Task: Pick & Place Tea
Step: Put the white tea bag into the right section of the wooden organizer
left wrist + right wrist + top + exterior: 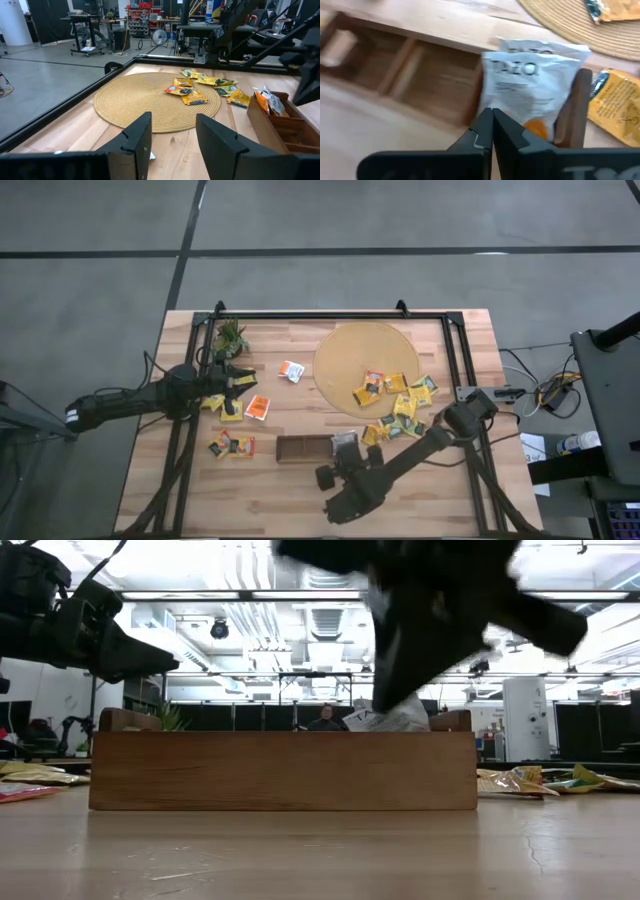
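The dark brown tray lies near the table's front. Two white-and-orange tea sachets stand in its right end compartment, and in the low view they stick up above its wall. My right gripper is shut just over them, at the tray's right end. My left gripper is open and empty above yellow sachets at the table's left; its fingers point toward the round mat. More yellow sachets lie on the mat and beside it. My right gripper comes slanting down from the table's near side, with its shut fingertips in front of the lower part of the nearer white sachet. The sachet faces the camera flat and is not between the fingers. I cannot tell whether the tips touch it.
An orange sachet, a white-and-orange one and two yellow ones lie left of the tray. A small green plant stands at the far left. A black frame runs round the table's far edge and sides.
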`<state>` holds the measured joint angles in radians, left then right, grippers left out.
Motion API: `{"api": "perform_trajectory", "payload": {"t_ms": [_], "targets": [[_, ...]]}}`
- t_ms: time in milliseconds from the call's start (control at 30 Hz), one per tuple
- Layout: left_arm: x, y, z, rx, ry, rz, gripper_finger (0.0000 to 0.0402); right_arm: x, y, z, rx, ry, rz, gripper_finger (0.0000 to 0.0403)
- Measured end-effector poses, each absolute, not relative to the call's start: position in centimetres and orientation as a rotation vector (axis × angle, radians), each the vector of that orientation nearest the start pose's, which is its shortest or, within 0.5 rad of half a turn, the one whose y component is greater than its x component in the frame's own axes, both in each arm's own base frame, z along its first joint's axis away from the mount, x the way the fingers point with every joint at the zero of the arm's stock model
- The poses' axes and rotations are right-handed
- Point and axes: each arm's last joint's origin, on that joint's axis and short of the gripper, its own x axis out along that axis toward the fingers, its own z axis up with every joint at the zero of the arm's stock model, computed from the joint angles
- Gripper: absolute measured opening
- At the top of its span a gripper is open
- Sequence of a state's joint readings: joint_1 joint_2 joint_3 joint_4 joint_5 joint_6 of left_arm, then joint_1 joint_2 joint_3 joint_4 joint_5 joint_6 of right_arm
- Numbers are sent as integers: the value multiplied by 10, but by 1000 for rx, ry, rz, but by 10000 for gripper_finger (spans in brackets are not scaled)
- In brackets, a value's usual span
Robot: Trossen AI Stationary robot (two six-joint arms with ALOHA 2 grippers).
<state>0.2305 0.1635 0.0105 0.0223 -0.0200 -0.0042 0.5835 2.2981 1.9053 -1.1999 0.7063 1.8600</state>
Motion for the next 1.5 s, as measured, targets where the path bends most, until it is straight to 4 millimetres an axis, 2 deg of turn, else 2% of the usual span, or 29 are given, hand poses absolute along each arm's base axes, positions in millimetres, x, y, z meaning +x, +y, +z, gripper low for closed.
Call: {"api": "perform_trajectory", "payload": {"t_ms": [167,467,600,733,867,1000,1200,1300,1500], "targets": [[104,25,156,-18,130,250,147,377,232,199,644,669,-1016,8],[104,25,156,-18,130,250,147,362,216,246,514,535,-1071,8],[104,25,156,-18,130,250,147,358,212,274,469,412,-1021,8],[104,25,156,-18,130,251,147,355,209,296,382,441,-959,9],[104,25,156,-18,131,251,147,352,205,310,103,570,-855,9],[104,25,156,-18,130,250,147,353,204,317,41,569,-821,9],[104,25,156,-18,130,250,147,352,201,318,-214,560,-823,9],[104,25,156,-18,130,250,147,345,195,322,-267,565,-855,9],[104,25,156,-18,129,250,147,323,177,346,-269,543,-858,9]]}}
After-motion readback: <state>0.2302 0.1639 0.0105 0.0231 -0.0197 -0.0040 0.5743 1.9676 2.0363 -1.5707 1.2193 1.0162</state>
